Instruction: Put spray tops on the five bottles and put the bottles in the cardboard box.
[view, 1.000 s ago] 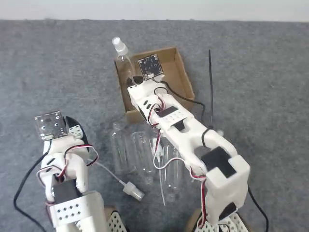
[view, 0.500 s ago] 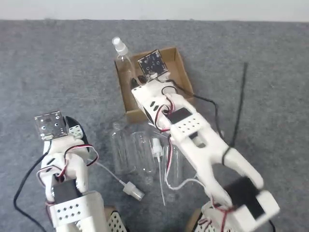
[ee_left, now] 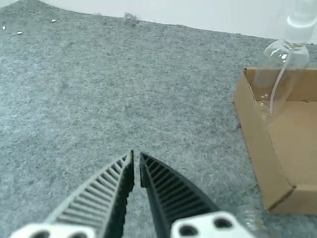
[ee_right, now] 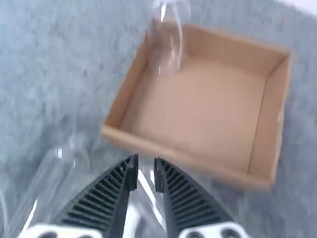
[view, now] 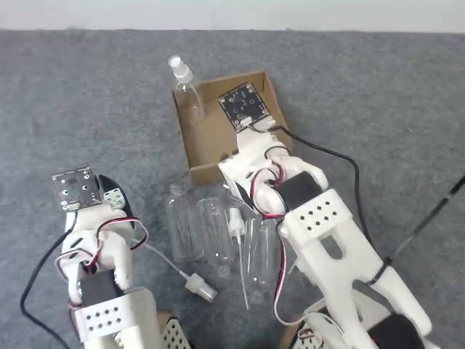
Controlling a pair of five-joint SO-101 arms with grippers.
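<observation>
The cardboard box lies open on the grey carpet. One clear bottle with a white spray top stands upright in its far left corner, also seen from the left wrist and the right wrist. Several uncapped clear bottles lie side by side in front of the box. Two loose spray tops lie there, one among the bottles and one nearer the arms. My right gripper hangs over the box's near wall, open by a narrow gap, holding nothing. My left gripper is shut and empty over bare carpet.
The right arm covers the box's near right corner and part of the bottle row. A black cable trails to the right. Open carpet lies left of the box.
The right arm has drawn back from the box's far left corner toward its near right side, leaving the capped bottle standing there. The black cable swung right. The left arm kept still.
</observation>
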